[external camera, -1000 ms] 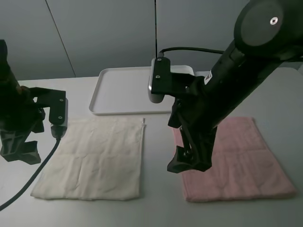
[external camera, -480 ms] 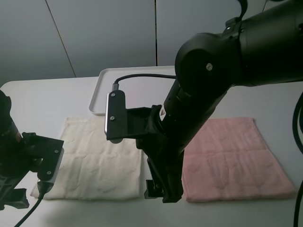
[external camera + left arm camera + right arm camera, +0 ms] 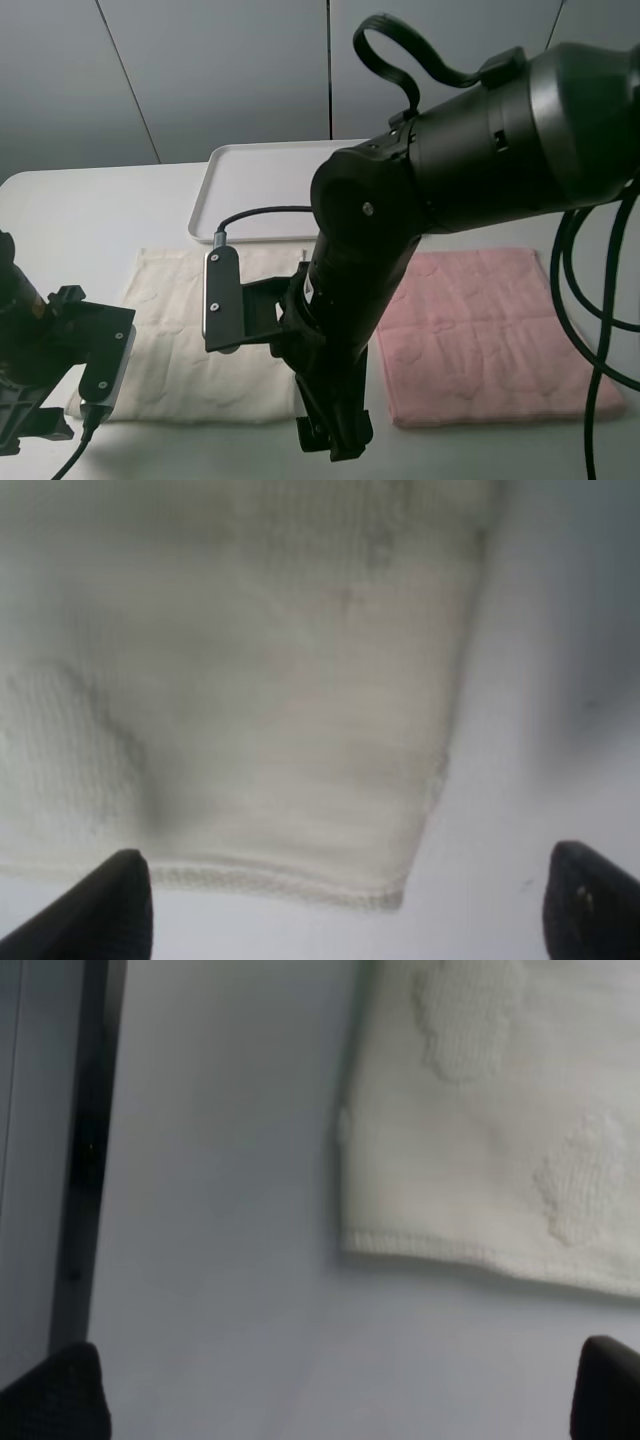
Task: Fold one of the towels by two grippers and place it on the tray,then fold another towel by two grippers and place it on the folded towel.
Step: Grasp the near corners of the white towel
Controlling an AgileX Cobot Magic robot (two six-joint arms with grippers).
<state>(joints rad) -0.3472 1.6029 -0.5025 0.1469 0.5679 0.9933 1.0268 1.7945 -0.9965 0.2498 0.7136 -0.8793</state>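
From the high exterior view I noted the cream towel (image 3: pixel 180 340) lying flat and unfolded on the table (image 3: pixel 80 210), the pink towel (image 3: pixel 480 330) flat beside it, and the white tray (image 3: pixel 260 180) behind them with nothing on it. The left gripper (image 3: pixel 30 425) hung at the cream towel's near left corner. The right gripper (image 3: pixel 335 440), reaching across the middle, hung at its near right corner. In the left wrist view the fingertips (image 3: pixel 120 900) stood wide apart with nothing between them, and the towel's hemmed corner lay just ahead of them, apart from both tips. In the right wrist view the fingertips (image 3: pixel 60 1390) were likewise spread and empty, with the other hemmed corner just ahead and bare table beneath. I judged that no step was complete. The first fold had not begun, and both folds and both placements were left to do.
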